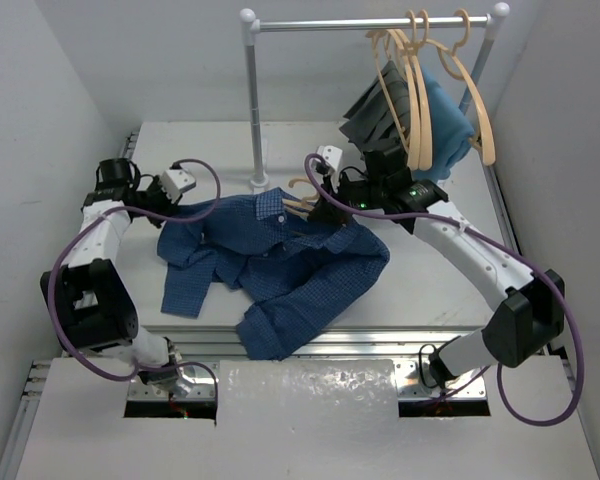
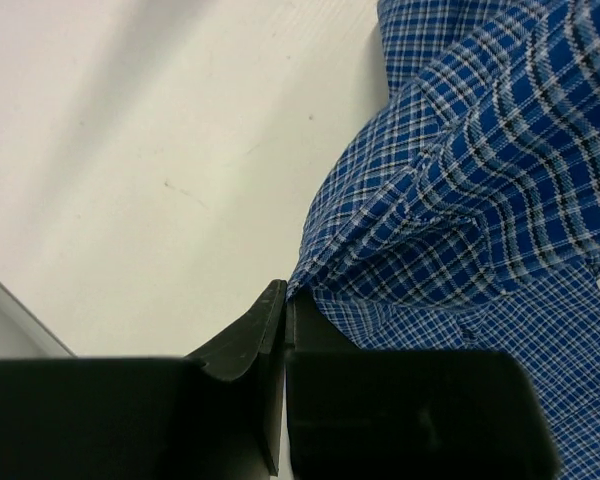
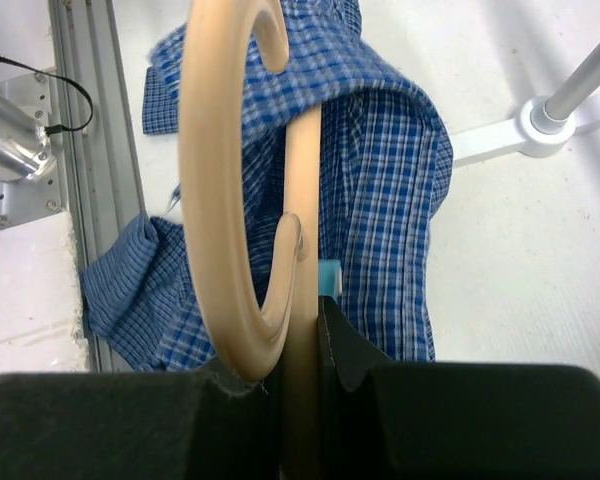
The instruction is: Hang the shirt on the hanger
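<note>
The blue checked shirt [image 1: 290, 265] lies crumpled on the white table, collar toward the back. My left gripper [image 1: 188, 200] is at the shirt's far left edge. In the left wrist view the left gripper [image 2: 284, 300] is shut, with a fold of the shirt [image 2: 460, 200] pinched at the tips. My right gripper [image 1: 325, 197] is at the collar and shut on the neck of a tan wooden hanger [image 1: 302, 188]. In the right wrist view the right gripper [image 3: 310, 300] clamps the hanger [image 3: 215, 200]. The hook curves toward the camera and the far end runs under the shirt [image 3: 380, 180].
A metal clothes rack [image 1: 370, 22] stands at the back, its pole base [image 1: 258, 183] just behind the collar. Several tan hangers [image 1: 420, 90], a dark grey garment [image 1: 375, 110] and a teal cloth [image 1: 448, 115] hang at its right end. An aluminium rail [image 3: 90, 120] runs along the table edge.
</note>
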`<action>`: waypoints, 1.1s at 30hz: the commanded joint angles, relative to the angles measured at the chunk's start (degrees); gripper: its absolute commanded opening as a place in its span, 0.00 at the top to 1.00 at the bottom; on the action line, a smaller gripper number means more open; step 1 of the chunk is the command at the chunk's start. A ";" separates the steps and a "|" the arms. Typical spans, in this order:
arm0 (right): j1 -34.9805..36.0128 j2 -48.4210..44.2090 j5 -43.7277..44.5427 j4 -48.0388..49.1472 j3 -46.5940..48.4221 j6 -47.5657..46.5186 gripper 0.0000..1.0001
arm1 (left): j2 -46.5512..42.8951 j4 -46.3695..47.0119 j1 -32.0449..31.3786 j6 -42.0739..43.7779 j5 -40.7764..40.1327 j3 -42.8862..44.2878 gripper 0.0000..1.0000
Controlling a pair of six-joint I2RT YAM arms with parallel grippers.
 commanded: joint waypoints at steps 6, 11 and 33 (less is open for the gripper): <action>-1.62 -4.91 5.46 -2.25 4.35 -0.41 1.00 | -3.77 6.53 3.81 0.52 0.86 -6.20 1.00; -1.44 -3.94 9.16 -2.35 6.11 3.46 1.00 | -12.38 6.43 3.81 -2.35 11.93 -6.92 0.78; -0.12 3.80 14.62 -7.45 22.82 21.21 1.00 | -12.57 8.62 -36.86 -39.64 -2.10 8.82 0.35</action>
